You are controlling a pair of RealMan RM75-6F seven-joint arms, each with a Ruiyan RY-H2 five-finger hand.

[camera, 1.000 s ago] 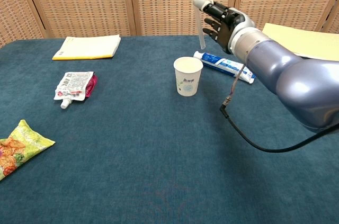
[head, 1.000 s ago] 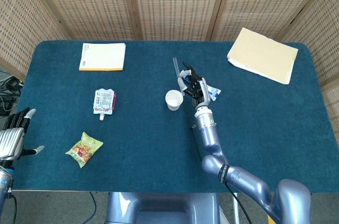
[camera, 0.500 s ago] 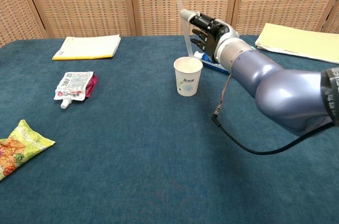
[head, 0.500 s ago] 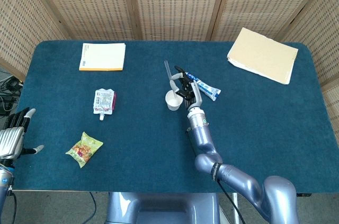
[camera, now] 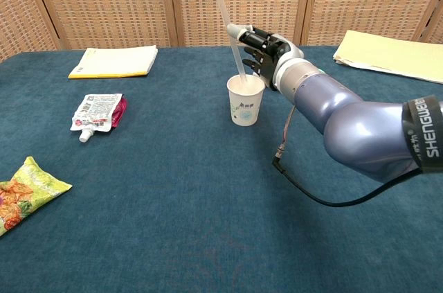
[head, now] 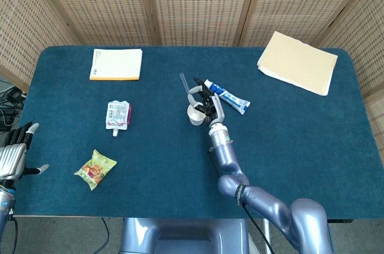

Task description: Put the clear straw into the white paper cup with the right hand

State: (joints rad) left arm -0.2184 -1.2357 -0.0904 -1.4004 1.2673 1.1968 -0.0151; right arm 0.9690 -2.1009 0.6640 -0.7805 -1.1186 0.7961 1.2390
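Note:
The white paper cup (head: 194, 116) (camera: 246, 102) stands upright near the table's middle. The clear straw (head: 185, 86) (camera: 229, 19) leans up and to the left, its lower end dipping inside the cup's rim. My right hand (head: 206, 105) (camera: 261, 51) hovers just behind and right of the cup and pinches the straw about midway up, with the other fingers half-curled. At the left edge of the head view my left hand (head: 14, 153) hangs off the table's near-left corner, fingers apart, holding nothing.
A toothpaste tube (head: 228, 96) lies just right of the cup. A red-and-white pouch (head: 117, 114) (camera: 97, 111) and a snack bag (head: 95, 169) (camera: 24, 189) lie to the left. A white booklet (head: 116, 63) sits far left, a manila folder (head: 297, 62) far right.
My right hand has carried the straw leftward and down from beside the toothpaste to over the cup. The straw's lower end now sits inside the cup. The left hand has stayed put.

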